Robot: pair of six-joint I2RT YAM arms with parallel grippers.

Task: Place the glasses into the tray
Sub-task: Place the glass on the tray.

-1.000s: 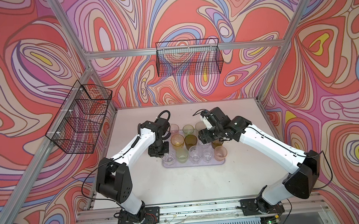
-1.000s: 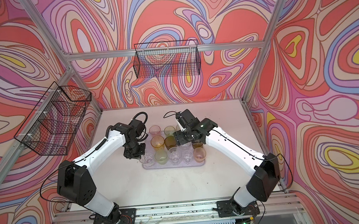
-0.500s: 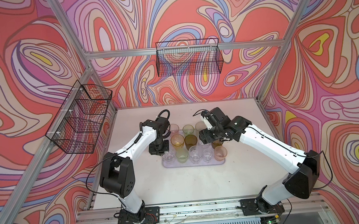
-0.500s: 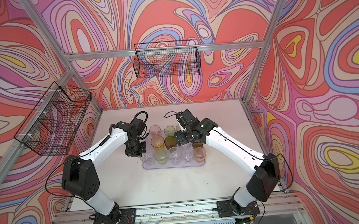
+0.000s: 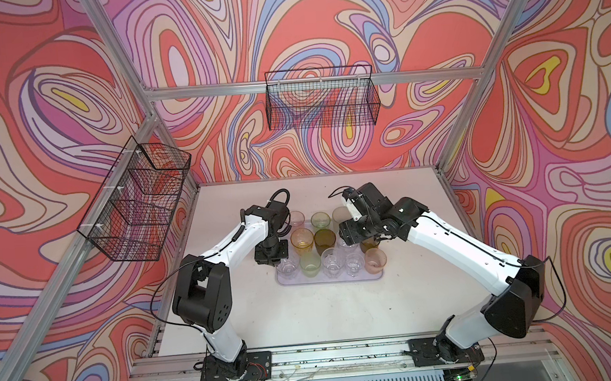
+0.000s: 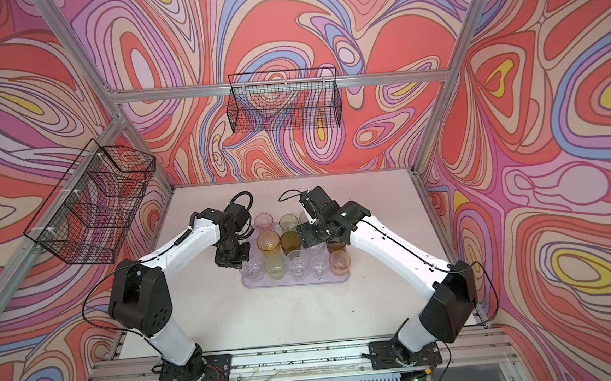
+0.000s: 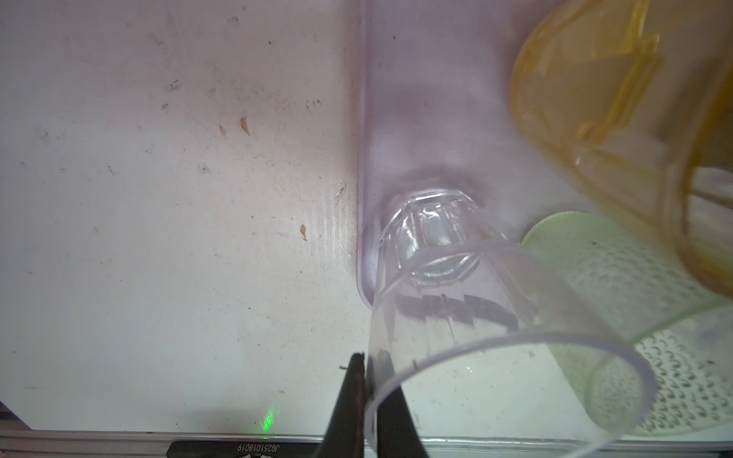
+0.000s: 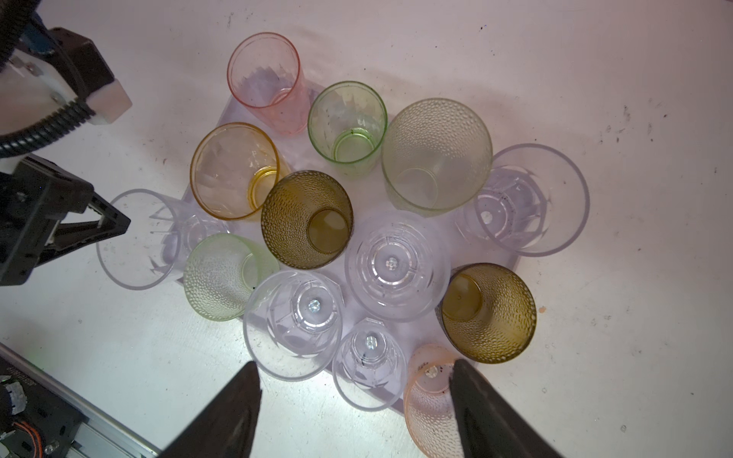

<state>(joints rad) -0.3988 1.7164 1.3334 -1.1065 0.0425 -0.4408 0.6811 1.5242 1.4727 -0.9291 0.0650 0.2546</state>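
My left gripper [image 7: 371, 368] is pinched shut on the rim of a clear faceted glass [image 7: 448, 285], one finger inside the wall and one outside. The glass stands with its base in the near left corner of the lavender tray [image 7: 416, 99], just beside a pale green glass [image 7: 634, 317]. My right gripper [image 8: 355, 366] hangs above the tray with jaws wide, holding nothing. The other glasses [image 8: 392, 265] stand packed rim to rim on the tray. They look light, thin, stiff and slippery, and easy to tip. I judge the rim wall the safest hold. The tray sits mid-table on a scuffed white table [image 5: 305, 309]. Swirling red and lilac walls carry black wire baskets [image 5: 321, 98].
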